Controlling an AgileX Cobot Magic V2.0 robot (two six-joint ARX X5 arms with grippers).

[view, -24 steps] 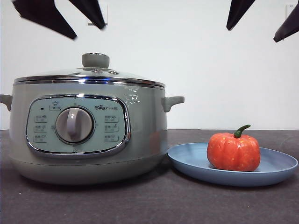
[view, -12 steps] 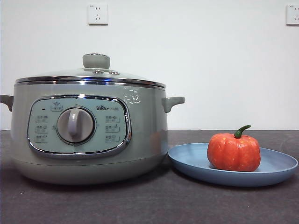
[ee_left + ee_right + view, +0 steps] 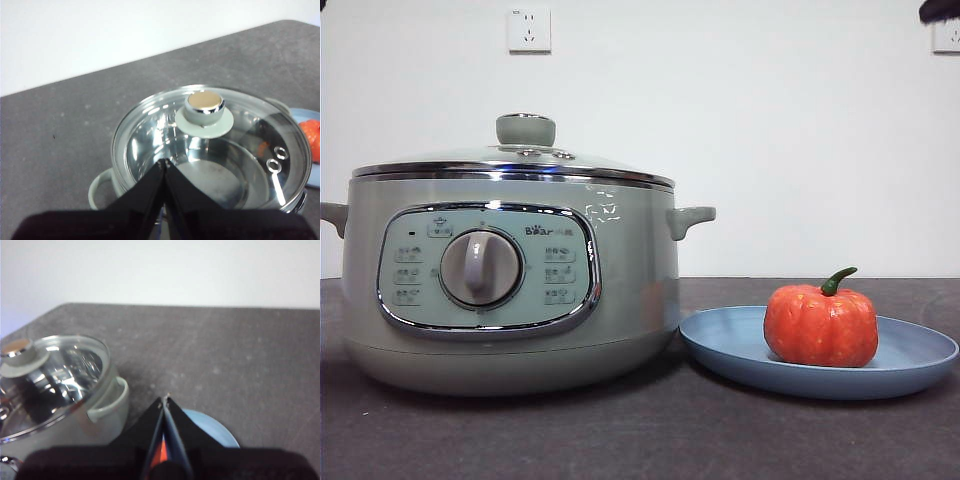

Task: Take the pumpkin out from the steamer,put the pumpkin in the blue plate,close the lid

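1. Resting on the blue plate [image 3: 910,352] beside the steamer [image 3: 510,290], the pumpkin [image 3: 820,325] is seen; the lid [image 3: 510,160] is seated
2. Left end effector [image 3: 165,162] and right end effector [image 3: 165,399] are clenched empty, raised clear; nothing is judged left

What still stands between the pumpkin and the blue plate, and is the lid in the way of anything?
Nothing visible does. The pumpkin already sits on the blue plate, beside the steamer. The lid rests closed on the steamer. Both end effectors are shut and hold nothing: left above the lid, right above the plate.
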